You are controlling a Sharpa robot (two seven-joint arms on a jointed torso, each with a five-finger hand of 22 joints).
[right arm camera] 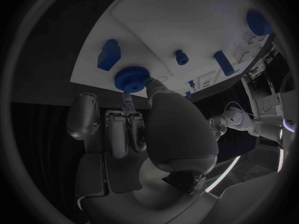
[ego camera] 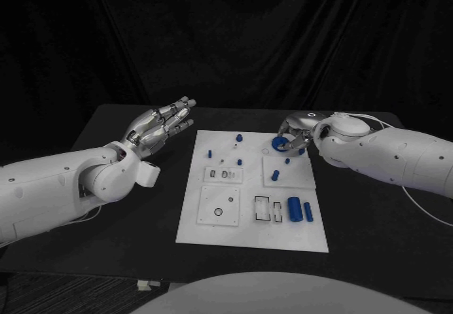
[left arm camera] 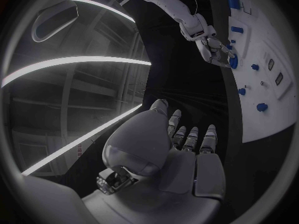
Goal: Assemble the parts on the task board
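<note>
Task board (ego camera: 253, 226): white, mid-table (ego camera: 123, 216), dark margin open on every side. Right hand (ego camera: 298, 134): over far right board corner, fingers (right arm camera: 127, 102) pinching blue gear (right arm camera: 131, 79) at board surface; blue block (right arm camera: 107, 54) just beyond fingers, near board edge. Left hand (ego camera: 160, 124): raised off board's left edge, fingers (left arm camera: 191, 137) straight, slightly spread, holding nothing. Blue cylinder (ego camera: 294, 209): near right corner, well apart from both hands.
</note>
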